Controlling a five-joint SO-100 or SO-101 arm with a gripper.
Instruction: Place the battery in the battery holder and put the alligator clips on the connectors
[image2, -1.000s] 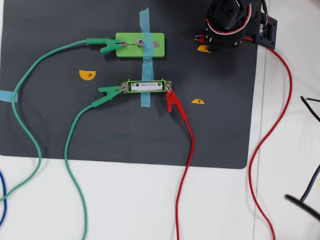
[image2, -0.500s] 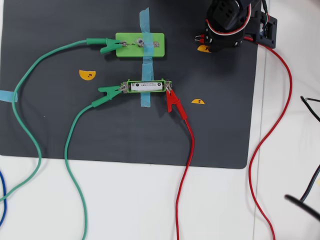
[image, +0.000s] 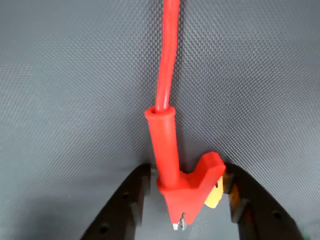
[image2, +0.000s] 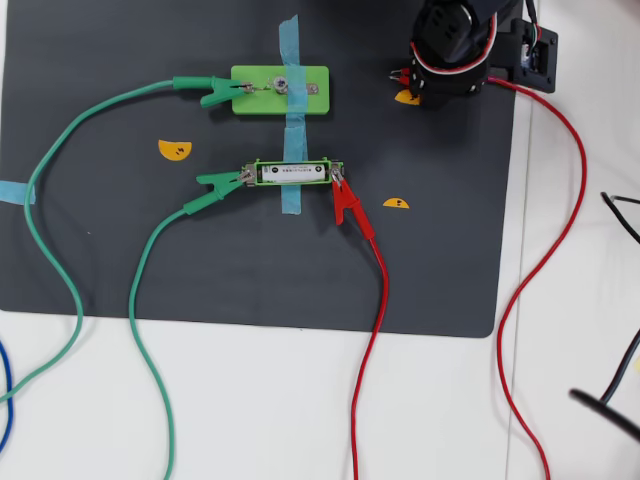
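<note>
In the overhead view the white battery (image2: 291, 173) lies in the bright-green battery holder (image2: 262, 173). A green alligator clip (image2: 222, 182) bites its left tab and a red alligator clip (image2: 345, 200) its right tab. Another green clip (image2: 215, 92) sits on the left connector (image2: 246, 88) of the light-green bulb block (image2: 300, 100); its right connector (image2: 314, 88) is bare. My gripper (image2: 408, 80) is at the top right of the mat. In the wrist view my gripper (image: 186, 172) is open around the second red clip (image: 172, 170), whose metal jaws point to the bottom edge.
A dark mat (image2: 100, 260) covers the table, with blue tape strips (image2: 290, 40) holding both green parts. Small orange half-disc markers (image2: 174, 149) lie on the mat, one (image: 214, 197) under the second red clip. Green and red wires (image2: 540, 260) trail off the mat's near and right edges.
The arm has shifted slightly toward the top of the overhead view with the red clip still between its fingers. Everything else on the mat is unmoved.
</note>
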